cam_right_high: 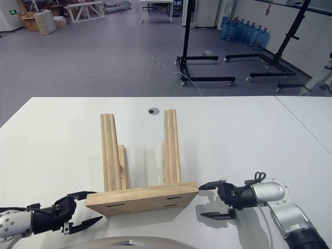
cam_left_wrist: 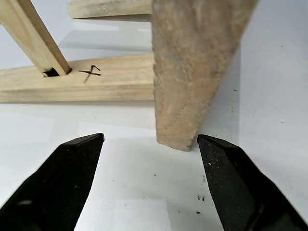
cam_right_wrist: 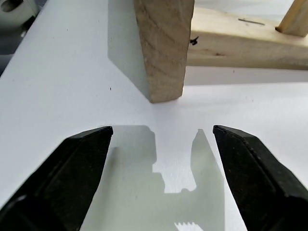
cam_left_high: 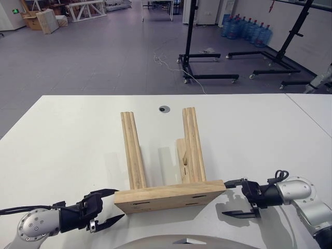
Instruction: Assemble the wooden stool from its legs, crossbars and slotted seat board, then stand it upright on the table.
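2 leg pairs point away from you across the white table. The stool lies on its side there, its slotted seat board standing on its long edge at the near side. 1 crossbar plugs into a slot in a leg. Your left gripper sits just beside the board's left end, fingers spread wide and holding nothing. Your right gripper sits just beside the right end, equally wide open and empty. 1 round grommet sits in the table beyond the leg tips.
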Robot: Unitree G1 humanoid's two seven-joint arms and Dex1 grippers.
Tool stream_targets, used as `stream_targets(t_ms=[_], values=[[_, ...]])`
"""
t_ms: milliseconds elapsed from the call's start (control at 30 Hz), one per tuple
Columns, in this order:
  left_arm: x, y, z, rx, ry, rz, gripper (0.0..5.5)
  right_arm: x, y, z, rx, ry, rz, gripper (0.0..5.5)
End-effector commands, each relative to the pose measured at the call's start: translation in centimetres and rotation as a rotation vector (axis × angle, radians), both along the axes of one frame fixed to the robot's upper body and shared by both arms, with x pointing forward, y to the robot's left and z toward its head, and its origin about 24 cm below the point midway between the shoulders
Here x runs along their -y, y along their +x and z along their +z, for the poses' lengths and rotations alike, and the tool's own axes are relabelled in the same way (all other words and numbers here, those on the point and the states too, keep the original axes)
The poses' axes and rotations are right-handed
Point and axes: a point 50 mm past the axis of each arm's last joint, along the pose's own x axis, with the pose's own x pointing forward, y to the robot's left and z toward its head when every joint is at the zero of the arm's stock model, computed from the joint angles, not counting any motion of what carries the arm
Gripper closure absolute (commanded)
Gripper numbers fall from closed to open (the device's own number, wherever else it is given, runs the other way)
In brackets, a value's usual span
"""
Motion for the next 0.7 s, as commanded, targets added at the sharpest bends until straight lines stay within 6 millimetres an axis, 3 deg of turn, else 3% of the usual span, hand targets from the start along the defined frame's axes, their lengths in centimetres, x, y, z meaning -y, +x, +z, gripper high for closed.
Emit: stream_targets(t_ms=[33, 167, 267, 567, 700], values=[[0.6, 0.4, 0.3, 0.028, -0.013, -0.006, 1.93, -0.8, 0.8, 0.5, 0.027, 0.065, -0.044, 1.63], [1.3, 0.7, 0.3, 0.023, -0.045, -0.012, 1.93, -2.0, 1.1, 0.5, 0.026, 0.119, -0.06, 1.63], [1.6, 1.0, 0.4, 0.028, -0.059, -0.025, 2.36, -2.7, 1.3, 0.4, 0.025, 0.148, -0.057, 1.63], [1.8, 2.4, 0.7, 0.059, -0.059, -0.052, 3.69, -4.0, 2.2, 0.5, 0.026, 0.209, -0.049, 3.19], [1.8, 3.2, 1.0, 0.065, -0.068, -0.068, 3.89, -4.2, 2.8, 0.6, 0.034, 0.219, -0.039, 3.79]])
